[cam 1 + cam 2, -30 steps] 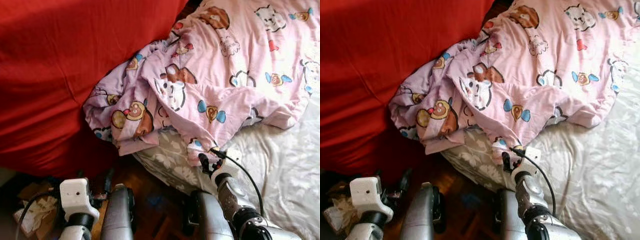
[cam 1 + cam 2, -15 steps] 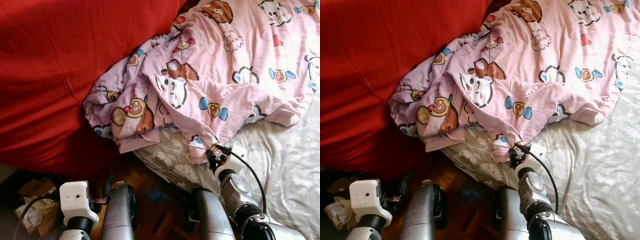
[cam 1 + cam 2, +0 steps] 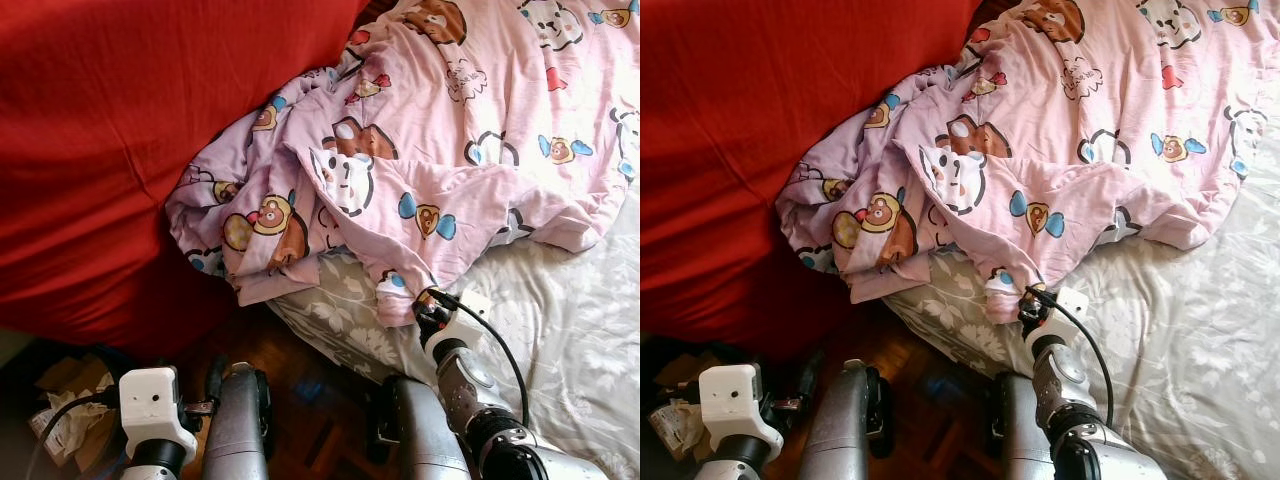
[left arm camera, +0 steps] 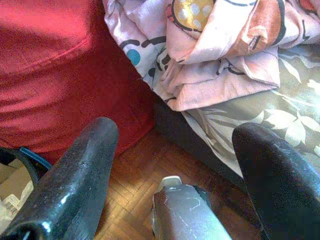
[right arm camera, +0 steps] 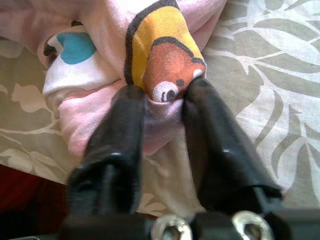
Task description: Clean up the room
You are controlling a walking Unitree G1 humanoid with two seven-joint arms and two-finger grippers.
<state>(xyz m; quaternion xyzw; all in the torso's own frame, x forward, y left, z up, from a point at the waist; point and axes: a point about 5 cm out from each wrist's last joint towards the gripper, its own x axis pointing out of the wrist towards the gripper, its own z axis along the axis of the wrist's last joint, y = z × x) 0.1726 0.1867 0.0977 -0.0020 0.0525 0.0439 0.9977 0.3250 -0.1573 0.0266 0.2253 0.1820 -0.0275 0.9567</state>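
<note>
The right gripper [image 5: 162, 107] pinches the hanging corner of the crumpled pink cartoon-print quilt [image 3: 440, 150] at the edge of the grey leaf-patterned bed sheet [image 3: 560, 330] — a thin bite, likely to slip under a pull — while the left gripper [image 4: 170, 150] hangs wide open.

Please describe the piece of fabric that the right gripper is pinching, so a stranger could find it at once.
Start at the bed's grey leaf-print sheet, beside the red cover. On it lies a crumpled pink cartoon-print quilt. The right gripper pinches its lowest corner, near the bed's edge, the fold showing an orange bear face.
</note>
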